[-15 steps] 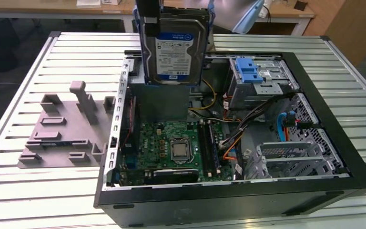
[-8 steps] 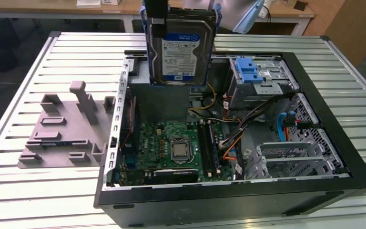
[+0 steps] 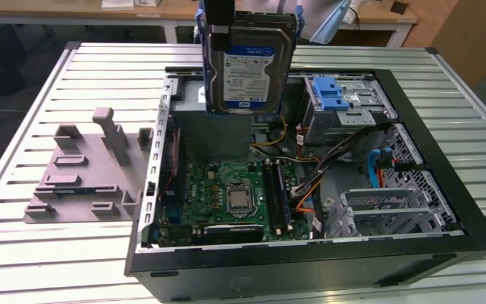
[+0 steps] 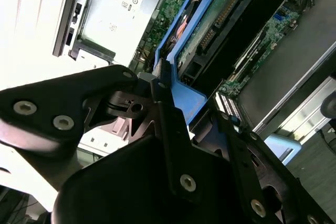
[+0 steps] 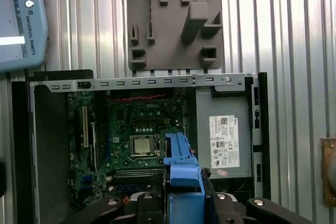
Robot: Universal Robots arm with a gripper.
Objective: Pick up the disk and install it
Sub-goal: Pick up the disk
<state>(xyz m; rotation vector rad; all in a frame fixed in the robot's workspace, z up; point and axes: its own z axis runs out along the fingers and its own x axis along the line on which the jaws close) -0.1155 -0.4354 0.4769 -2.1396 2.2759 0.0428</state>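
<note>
Now holds the disk (image 3: pixel 250 63) clenched in the gripper (image 4: pixel 181 98) by the blue carrier (image 5: pixel 184 174) edge. Hangs upright at top centre of the exterior view, long axis vertical, straight below the grip, above the open computer case (image 3: pixel 311 272). Sits up and left of the blue-latched drive cage (image 3: pixel 344 101).

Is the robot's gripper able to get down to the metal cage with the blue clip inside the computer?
Probably yes. The computer case is open on top and nothing covers the metal cage. The gripper holds the disk above the case, and the cables lie beside the cage, not over it.
</note>
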